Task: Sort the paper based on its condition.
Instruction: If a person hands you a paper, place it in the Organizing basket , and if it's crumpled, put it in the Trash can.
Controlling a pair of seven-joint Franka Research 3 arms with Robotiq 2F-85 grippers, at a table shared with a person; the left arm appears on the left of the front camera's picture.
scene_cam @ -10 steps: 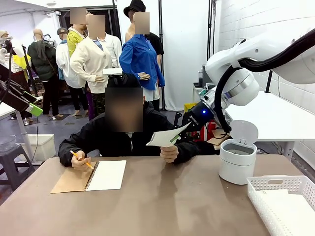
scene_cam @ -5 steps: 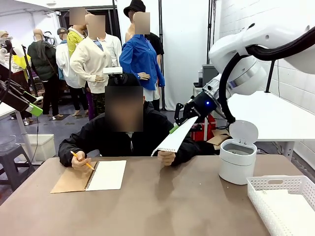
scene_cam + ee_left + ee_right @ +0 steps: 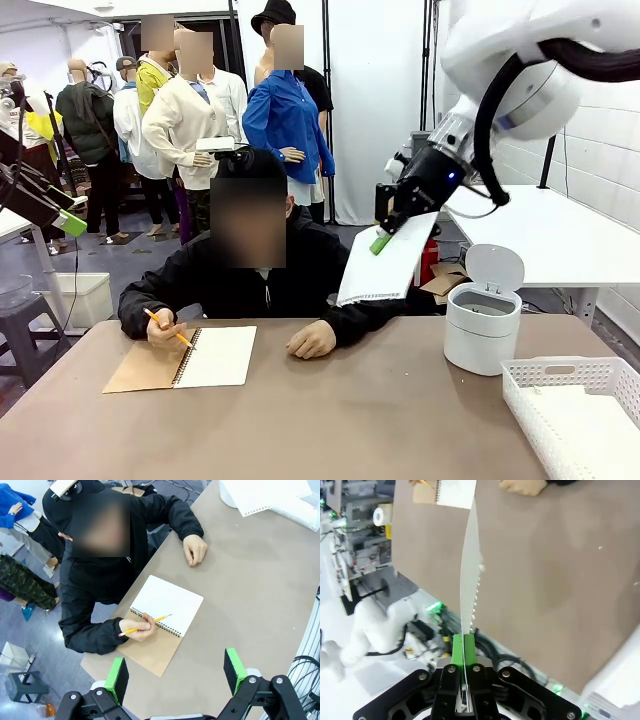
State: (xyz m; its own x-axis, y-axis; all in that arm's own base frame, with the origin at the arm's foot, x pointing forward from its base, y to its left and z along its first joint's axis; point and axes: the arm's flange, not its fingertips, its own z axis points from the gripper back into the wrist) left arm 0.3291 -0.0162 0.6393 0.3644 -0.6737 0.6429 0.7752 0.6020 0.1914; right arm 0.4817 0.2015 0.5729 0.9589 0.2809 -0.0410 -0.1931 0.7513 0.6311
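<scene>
Brown and matte, the bench (image 3: 330, 425) has a smooth, bare top with one person seated at its far side. One sheet of the paper (image 3: 385, 268) hangs in the air above the far edge, well clear of the top. It is thin, white, flat and rectangular, and its lower edge looks ragged with torn spiral holes, though that is hard to make out from here. The right end effector (image 3: 380, 241) is clenched on its upper corner, green pads pressed flat on both faces. The left end effector (image 3: 176, 672) hovers high over the bench, released, its two pads wide apart. One spiral-bound notebook (image 3: 215, 356) lies open, a white page beside its brown card cover. One of the person's hands (image 3: 160, 330) holds a single yellow pencil (image 3: 172, 331) there, and the other hand (image 3: 312, 341) rests loosely curled on the bench. One white cylindrical bin (image 3: 483, 335) stands with its round lid tipped up. One white plastic lattice basket (image 3: 560, 366) sits nearest me.
</scene>
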